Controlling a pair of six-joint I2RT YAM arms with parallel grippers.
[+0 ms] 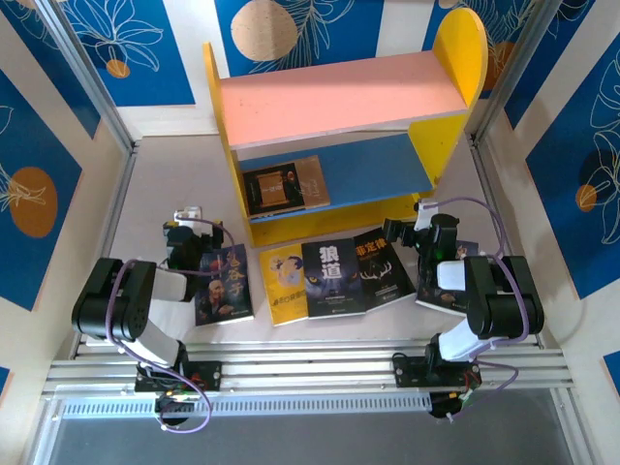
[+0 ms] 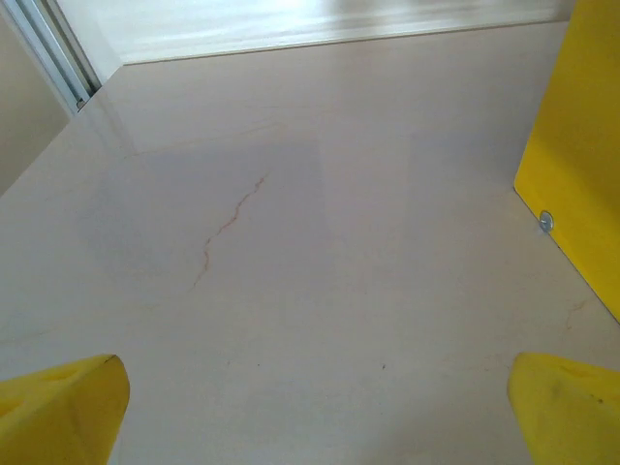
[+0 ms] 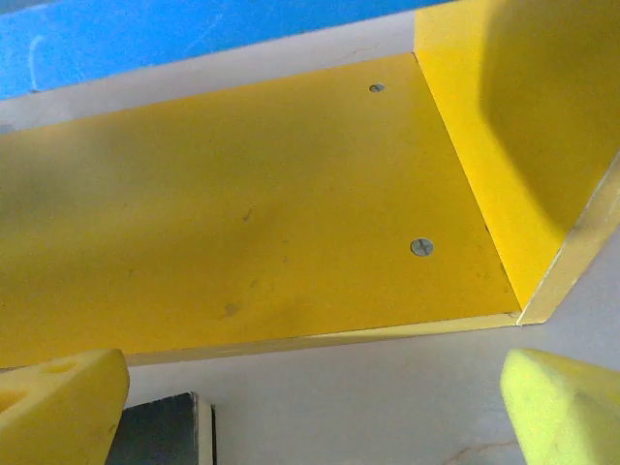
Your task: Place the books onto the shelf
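Pale surface (image 1: 155, 184): books (image 1: 331, 276) in a row before shelf (image 1: 339, 97), another book (image 1: 286, 184) on blue board (image 1: 373, 165); left fingers (image 2: 58, 407) and right fingers (image 3: 567, 407) wide open, empty

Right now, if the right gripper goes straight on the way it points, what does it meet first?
Most likely the shelf's yellow base panel, just below the blue lower board. The right gripper, jaws open, faces it across a strip of table; depth is hard to judge.
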